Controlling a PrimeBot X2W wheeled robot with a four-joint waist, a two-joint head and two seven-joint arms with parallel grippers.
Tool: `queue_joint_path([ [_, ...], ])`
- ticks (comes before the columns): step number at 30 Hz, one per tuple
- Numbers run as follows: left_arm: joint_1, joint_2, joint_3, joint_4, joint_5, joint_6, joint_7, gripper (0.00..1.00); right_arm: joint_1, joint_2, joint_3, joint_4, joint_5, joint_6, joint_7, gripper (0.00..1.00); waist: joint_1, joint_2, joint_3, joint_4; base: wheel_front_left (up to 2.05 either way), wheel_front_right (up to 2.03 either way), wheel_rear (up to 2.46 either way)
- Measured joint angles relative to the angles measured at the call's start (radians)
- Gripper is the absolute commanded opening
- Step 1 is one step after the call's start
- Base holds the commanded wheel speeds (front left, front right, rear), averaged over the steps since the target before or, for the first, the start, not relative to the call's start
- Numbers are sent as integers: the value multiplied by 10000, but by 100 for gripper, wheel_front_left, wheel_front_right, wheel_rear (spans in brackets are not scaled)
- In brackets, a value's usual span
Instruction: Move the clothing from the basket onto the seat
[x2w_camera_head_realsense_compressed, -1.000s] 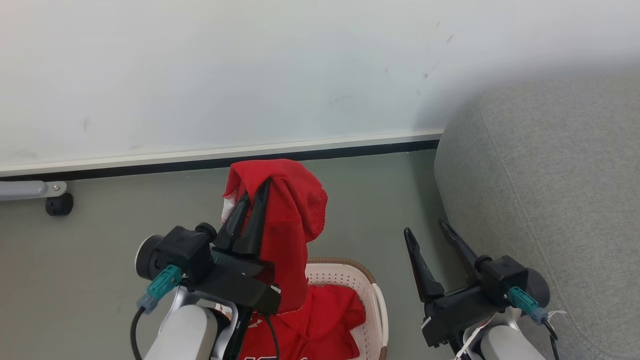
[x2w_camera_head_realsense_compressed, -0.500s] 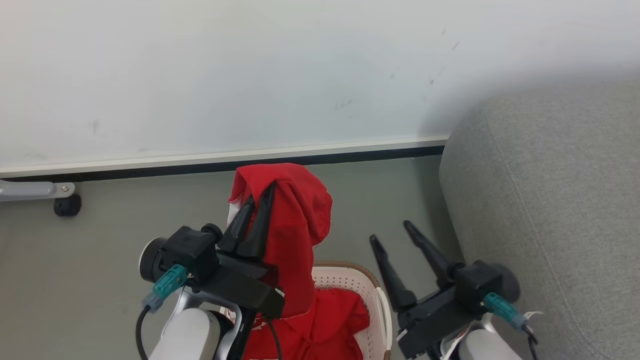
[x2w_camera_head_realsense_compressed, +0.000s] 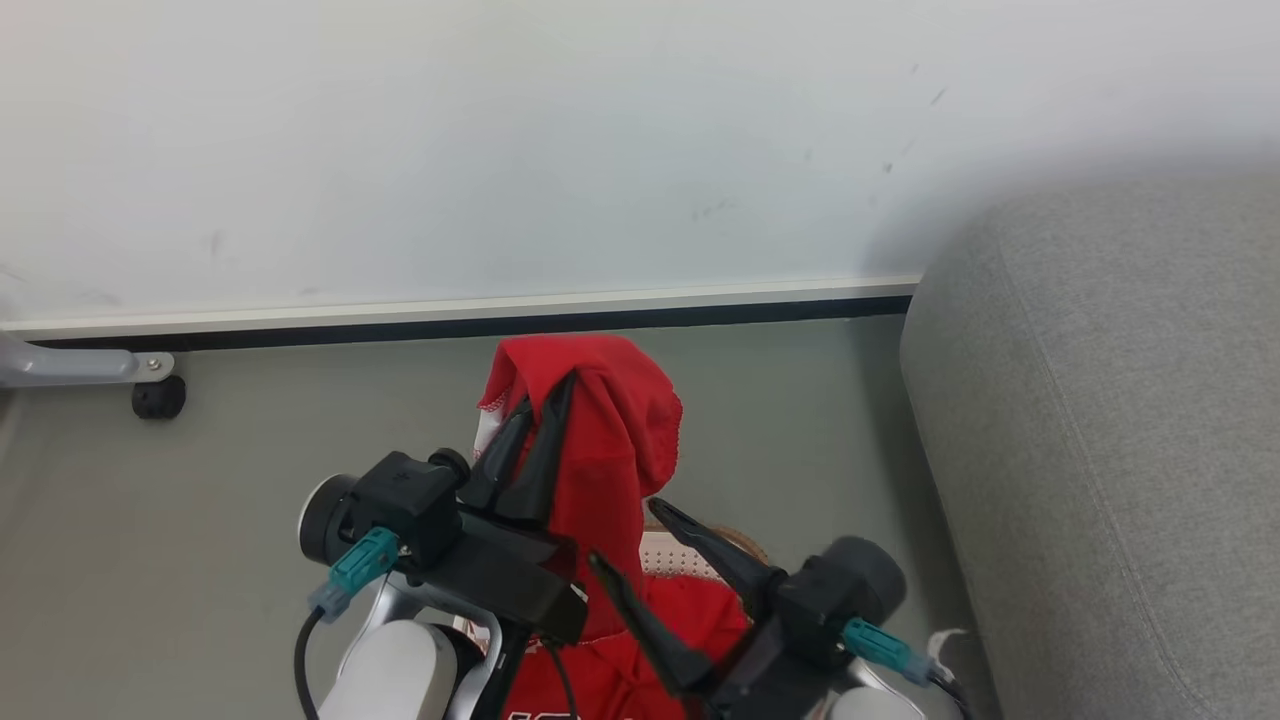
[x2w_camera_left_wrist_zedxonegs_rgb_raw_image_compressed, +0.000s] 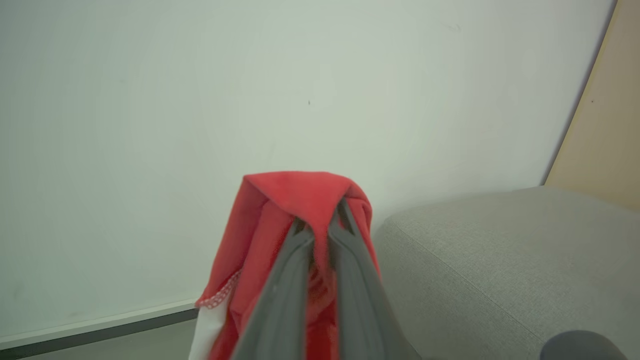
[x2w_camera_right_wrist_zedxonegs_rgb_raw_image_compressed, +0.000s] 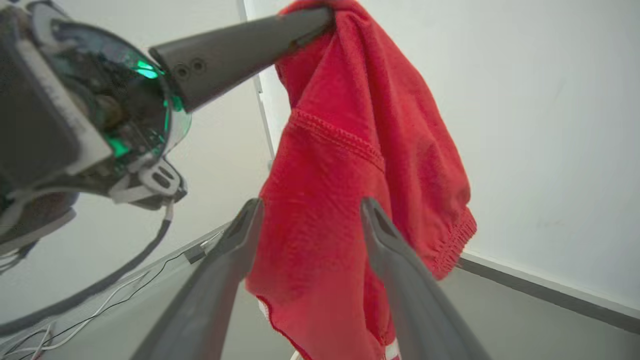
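Left gripper (x2w_camera_head_realsense_compressed: 549, 390) pinches the red jersey (x2w_camera_head_realsense_compressed: 612, 440) above the basket (x2w_camera_head_realsense_compressed: 662, 556), probably so the wide-open right gripper (x2w_camera_head_realsense_compressed: 625, 530) can join.

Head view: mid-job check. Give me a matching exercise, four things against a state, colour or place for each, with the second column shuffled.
1. left gripper
2. right gripper
3. basket
4. seat

A. open, pointed at the hanging clothing
B. shut on the clothing, holding it up
C. grey, on the robot's right
D. cream-white, perforated, brown rim

Pairs: 1-B, 2-A, 3-D, 4-C
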Motion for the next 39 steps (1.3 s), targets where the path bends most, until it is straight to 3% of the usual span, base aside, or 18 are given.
queue_joint_path([
  [16, -39, -21, -405, -219, -2, -13, 163, 0, -2167, -23, 1354, 991, 1373, -849, 159, 98, 1, 0, 199, 389, 0, 0, 0],
  [17, -40, -23, -422, -226, -2, -13, 163, 0, -2261, -25, 1442, 1072, 1476, -930, 161, 35, 0, 1, 208, 403, 0, 0, 0],
  [18, -41, -23, -433, -244, -2, -13, 163, 0, -2341, -25, 1523, 1129, 1613, -997, 161, 0, 0, 0, 216, 415, 0, 0, 0],
  [26, -192, -25, -453, -305, -15, -12, 192, 0, -2955, -23, 2104, 1605, 2439, -1337, 146, 0, 0, 0, 277, 478, 0, 0, 0],
  [35, -193, 0, -447, -360, -13, -10, 194, 0, -3329, -23, 2274, 1935, 3003, -1432, -29, 0, 0, 0, 306, 407, 0, 0, 0],
  [37, -193, 25, -445, -370, -13, -10, 196, 41, -3432, -23, 2240, 2040, 3057, -1434, -94, 0, 0, 0, 310, 377, 0, 0, 0],
  [39, -192, 52, -451, -403, -13, -10, 240, 100, -3602, -21, 2054, 2243, 3124, -1434, -123, 0, 0, 0, 311, 328, 0, 0, 0],
])
